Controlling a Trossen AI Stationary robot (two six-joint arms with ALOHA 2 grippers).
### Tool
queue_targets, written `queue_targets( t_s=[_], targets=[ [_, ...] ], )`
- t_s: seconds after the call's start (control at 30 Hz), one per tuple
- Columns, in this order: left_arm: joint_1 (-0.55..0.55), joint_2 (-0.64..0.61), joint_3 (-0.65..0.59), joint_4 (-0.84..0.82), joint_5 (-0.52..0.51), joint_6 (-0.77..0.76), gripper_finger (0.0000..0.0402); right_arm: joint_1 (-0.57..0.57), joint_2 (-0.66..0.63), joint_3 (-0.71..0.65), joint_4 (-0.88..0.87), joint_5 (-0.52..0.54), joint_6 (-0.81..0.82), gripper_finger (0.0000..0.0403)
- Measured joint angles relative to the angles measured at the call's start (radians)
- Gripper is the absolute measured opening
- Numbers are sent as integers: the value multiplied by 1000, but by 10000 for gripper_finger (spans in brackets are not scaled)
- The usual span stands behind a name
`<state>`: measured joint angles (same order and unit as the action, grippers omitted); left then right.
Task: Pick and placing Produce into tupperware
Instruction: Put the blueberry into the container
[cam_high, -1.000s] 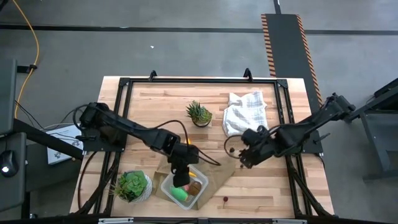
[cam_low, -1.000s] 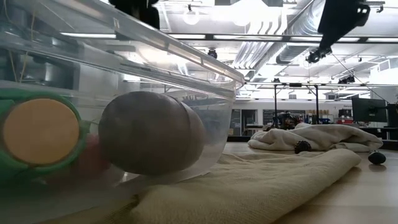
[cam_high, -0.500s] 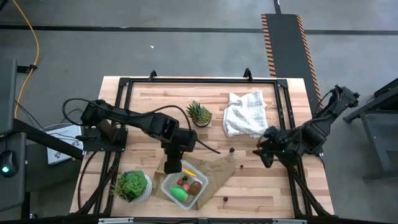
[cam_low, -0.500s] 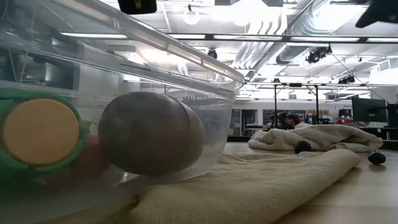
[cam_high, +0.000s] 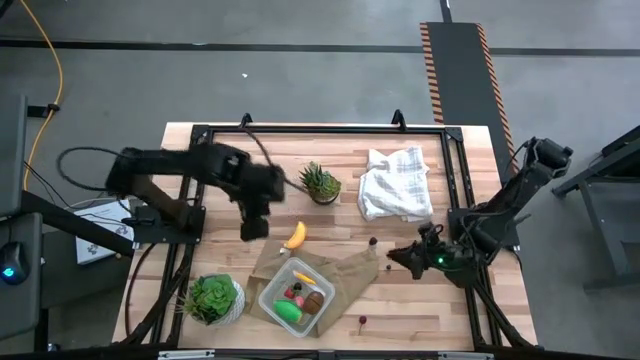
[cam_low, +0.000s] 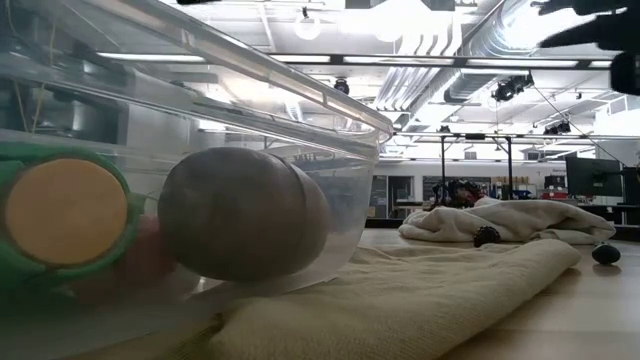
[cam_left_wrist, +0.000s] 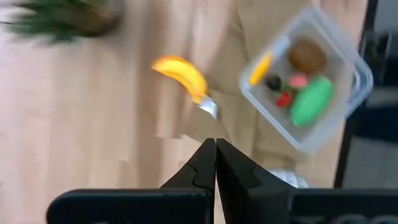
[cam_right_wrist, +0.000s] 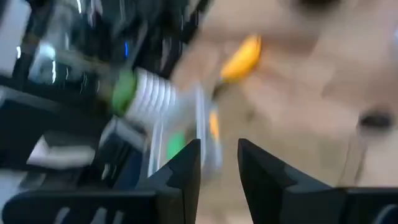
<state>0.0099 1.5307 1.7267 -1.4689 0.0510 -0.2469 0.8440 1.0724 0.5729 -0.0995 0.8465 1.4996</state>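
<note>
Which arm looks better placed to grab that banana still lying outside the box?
Probably the left. Its gripper hangs near the banana, fingers shut and empty. The right gripper is farther off, across the brown cloth.

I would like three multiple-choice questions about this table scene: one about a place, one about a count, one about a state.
1. Where is the banana?
A. inside the plastic box
B. on the table, outside the box
C. on the white cloth

2. How many potted plants stand on the table?
A. one
B. two
C. four

3. How is the left gripper?
A. shut and empty
B. shut on the banana
C. wide open

Answers:
1. B: it lies just beyond the plastic box, by the brown cloth.
2. B: a spiky plant and a leafy plant.
3. A: its fingertips meet with nothing between them.
</note>
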Motion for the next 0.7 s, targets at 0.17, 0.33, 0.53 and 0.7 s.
queue_targets(
  t_s=[0.17,0.33,0.53,0.7],
  targets=[
    [40,-145,0,27,-87,-60,2,3,4,2,20,404,-92,94],
    [43,-274,-1,38,-163,-129,3,15,-38,1,-58,593,-169,94],
    [42,-380,-2,38,-235,-251,3,40,-62,0,-360,524,35,94],
    [42,-438,-2,39,-265,-347,3,71,-51,0,-555,346,150,94]
  ],
)
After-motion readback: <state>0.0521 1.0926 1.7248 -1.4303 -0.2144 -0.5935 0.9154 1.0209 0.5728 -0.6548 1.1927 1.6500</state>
